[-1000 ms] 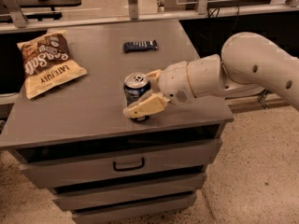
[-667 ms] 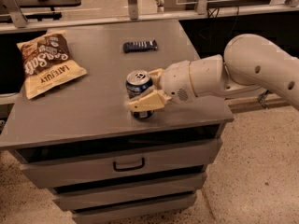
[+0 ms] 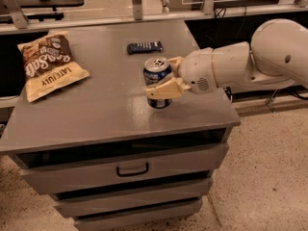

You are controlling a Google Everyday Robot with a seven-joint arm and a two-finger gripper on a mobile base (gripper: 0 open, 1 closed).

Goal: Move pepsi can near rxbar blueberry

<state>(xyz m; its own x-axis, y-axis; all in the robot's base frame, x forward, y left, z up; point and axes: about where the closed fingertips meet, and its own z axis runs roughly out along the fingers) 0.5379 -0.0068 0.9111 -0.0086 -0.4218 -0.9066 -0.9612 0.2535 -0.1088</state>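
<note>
The pepsi can (image 3: 157, 77) is held upright just above the grey cabinet top (image 3: 96, 105), toward the front right, a dark blue can with a silver top. My gripper (image 3: 161, 77) reaches in from the right and is shut on the can, one tan finger (image 3: 163, 89) across its front and the other behind it. The rxbar blueberry (image 3: 144, 47) lies flat farther back on the top, a short way behind the can and apart from it.
A tan and brown chip bag (image 3: 48, 66) lies at the back left of the top. Drawers (image 3: 130, 170) are below the front edge. A railing and dark gaps run behind the cabinet; speckled floor lies to the right.
The gripper and the can in it have shifted slightly to the right and back, toward the bar. The bar and chip bag keep their places.
</note>
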